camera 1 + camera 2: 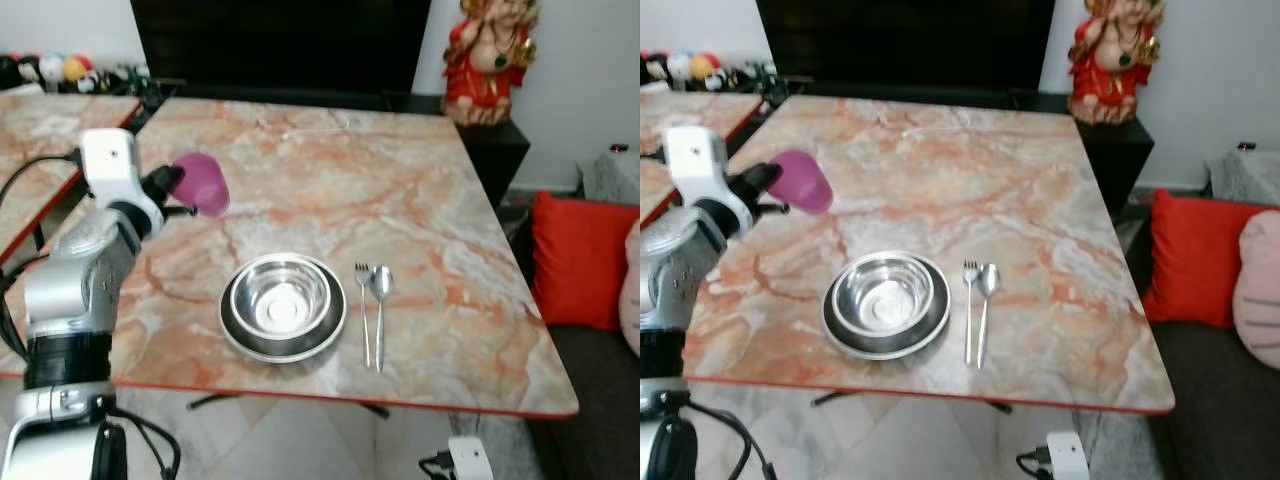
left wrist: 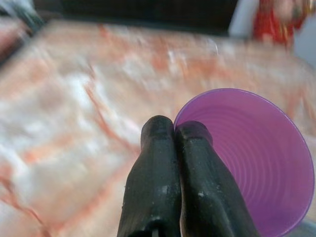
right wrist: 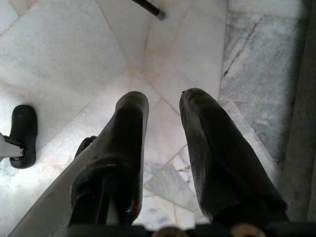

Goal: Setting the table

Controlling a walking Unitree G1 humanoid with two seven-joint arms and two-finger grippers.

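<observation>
- A marble table with a red edge stands before a dark cabinet.
- A red cushion lies to the right; a red figurine stands past the table's far corner.
- A steel bowl sits on a plate near the front edge.
- The left gripper, fingers pinched on its rim, holds a purple cup above the table's left side.
- A fork and spoon lie just right of the plate.
- The right gripper hangs over the tiled floor, fingers apart.

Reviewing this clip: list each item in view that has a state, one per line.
Purple cup: held off the table, tipped sideways.
Left end effector: shut on the cup's rim.
Right end effector: open, above the floor.
Steel bowl: upright, on the plate.
Fork and spoon: flat, beside the plate.
</observation>
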